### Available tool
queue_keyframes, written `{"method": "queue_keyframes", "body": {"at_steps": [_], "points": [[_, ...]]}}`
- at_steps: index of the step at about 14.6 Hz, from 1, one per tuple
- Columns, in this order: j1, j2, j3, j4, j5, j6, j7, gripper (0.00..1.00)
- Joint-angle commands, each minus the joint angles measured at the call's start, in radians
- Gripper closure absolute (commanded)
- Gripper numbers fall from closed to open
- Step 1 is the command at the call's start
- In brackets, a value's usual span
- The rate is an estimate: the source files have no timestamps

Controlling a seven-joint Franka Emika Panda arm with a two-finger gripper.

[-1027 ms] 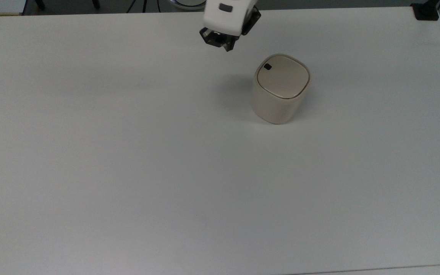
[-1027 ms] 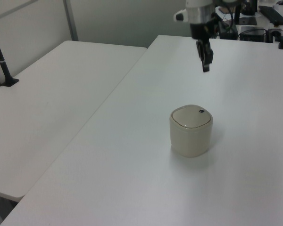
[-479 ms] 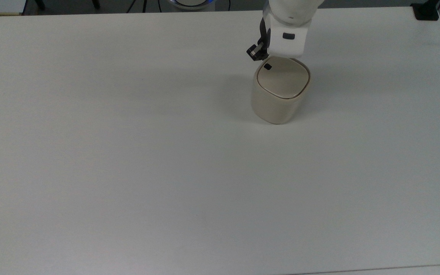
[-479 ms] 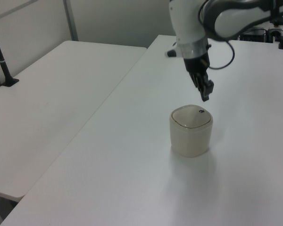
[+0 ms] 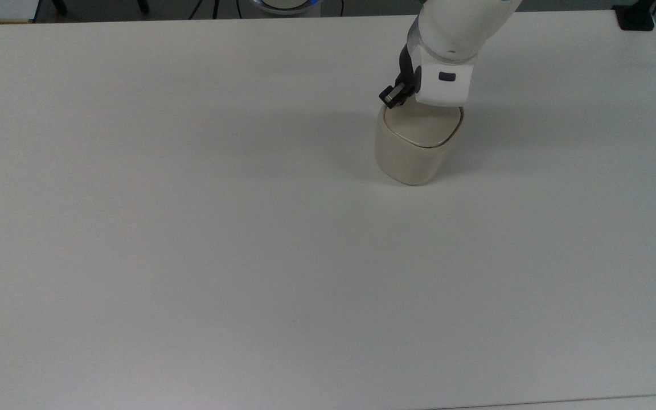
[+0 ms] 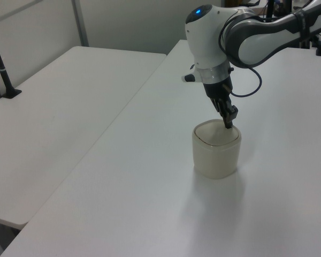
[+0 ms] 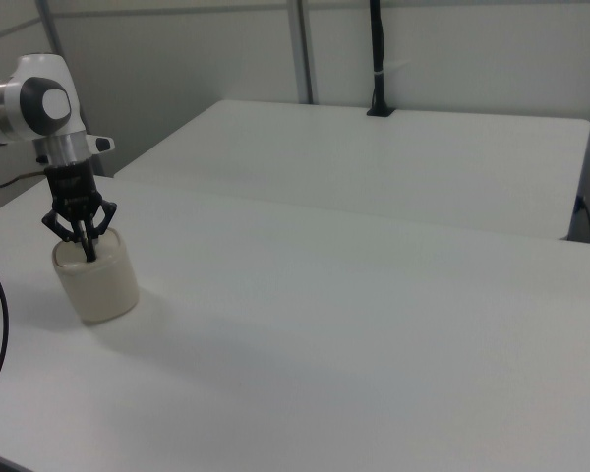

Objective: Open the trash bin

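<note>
End effector now lower — on trash bin lid

The tabletop lies open on every side of the trash bin, the one object standing on it. Access from above the bin is obstructed: the claw and the arm's wrist hang over the lid's far corner in the top view. The near half of the lid and the bin's walls stay reachable.
</note>
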Motion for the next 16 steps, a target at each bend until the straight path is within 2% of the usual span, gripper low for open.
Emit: {"method": "queue_keyframes", "body": {"at_steps": [1, 3, 6, 11, 13, 15, 16], "points": [[0.026, 0.024, -0.016, -0.005, -0.013, 0.02, -0.016, 0.94], [0.018, 0.001, -0.017, -0.005, -0.013, 0.006, -0.018, 0.94], [0.003, -0.086, -0.031, -0.005, -0.013, -0.064, -0.019, 0.94], [-0.141, -0.215, -0.031, -0.005, -0.01, -0.138, -0.01, 0.92], [-0.222, -0.234, -0.031, -0.005, -0.001, -0.138, 0.031, 0.86], [-0.304, -0.24, -0.031, -0.001, 0.004, -0.134, 0.064, 0.75], [-0.356, -0.254, -0.033, -0.003, 0.004, -0.134, 0.083, 0.61]]}}
